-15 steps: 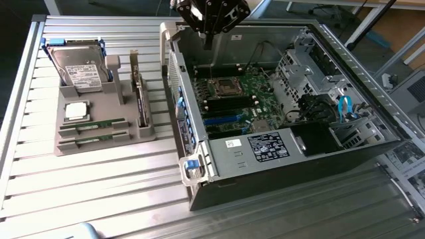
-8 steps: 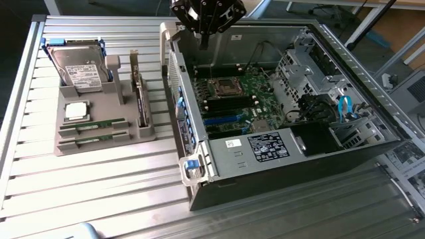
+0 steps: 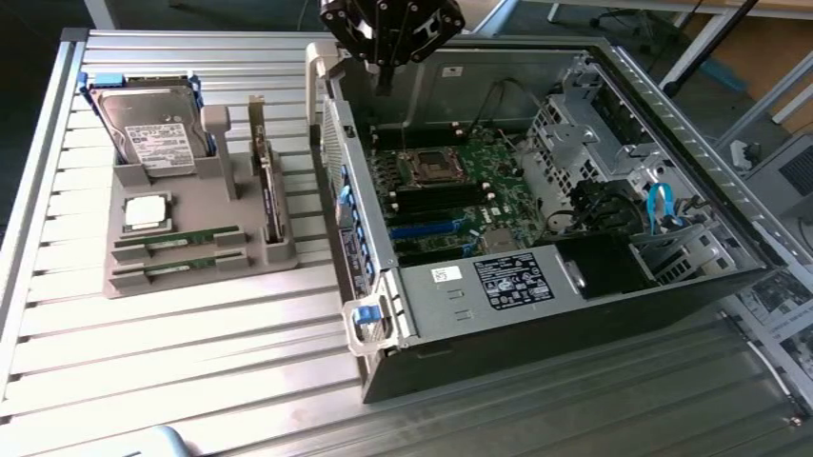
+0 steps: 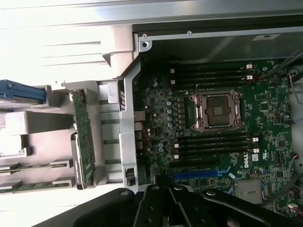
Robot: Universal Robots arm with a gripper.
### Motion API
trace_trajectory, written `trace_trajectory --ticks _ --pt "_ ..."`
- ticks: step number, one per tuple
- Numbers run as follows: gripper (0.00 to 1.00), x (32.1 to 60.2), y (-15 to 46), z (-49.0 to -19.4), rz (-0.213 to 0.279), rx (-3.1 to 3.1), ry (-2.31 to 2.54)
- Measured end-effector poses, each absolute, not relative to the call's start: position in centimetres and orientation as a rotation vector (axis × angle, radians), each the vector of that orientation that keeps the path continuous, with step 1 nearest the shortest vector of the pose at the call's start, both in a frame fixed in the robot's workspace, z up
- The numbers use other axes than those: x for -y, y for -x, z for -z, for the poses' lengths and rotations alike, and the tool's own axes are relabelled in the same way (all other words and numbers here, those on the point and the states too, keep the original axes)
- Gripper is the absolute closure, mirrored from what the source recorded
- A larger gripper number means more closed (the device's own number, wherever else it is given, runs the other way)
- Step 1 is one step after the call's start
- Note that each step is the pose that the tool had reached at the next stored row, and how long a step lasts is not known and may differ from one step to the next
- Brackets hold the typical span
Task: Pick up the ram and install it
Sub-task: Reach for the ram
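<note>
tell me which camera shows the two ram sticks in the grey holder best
The exterior view: both ram sticks lie in full, side by side in slots of the grey holder. The wrist view catches just parts of them, cut off by the frame.

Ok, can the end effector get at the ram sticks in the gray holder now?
Probably yes: both ram sticks lie uncovered in the gray holder; the end effector hangs over the computer case beside it.

Black gripper (image 4: 165,191) of hinged linkage bars with small silver screws.
</note>
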State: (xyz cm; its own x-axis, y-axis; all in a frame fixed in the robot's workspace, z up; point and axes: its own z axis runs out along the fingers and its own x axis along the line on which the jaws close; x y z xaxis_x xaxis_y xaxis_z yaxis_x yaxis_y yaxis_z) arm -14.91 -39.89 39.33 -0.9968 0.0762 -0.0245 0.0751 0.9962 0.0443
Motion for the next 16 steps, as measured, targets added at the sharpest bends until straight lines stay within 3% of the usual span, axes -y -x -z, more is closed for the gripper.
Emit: trace_trajectory --ticks 16 --pt "0.89 39.9 16.0 -39.3 -0.068 -3.112 -0.118"
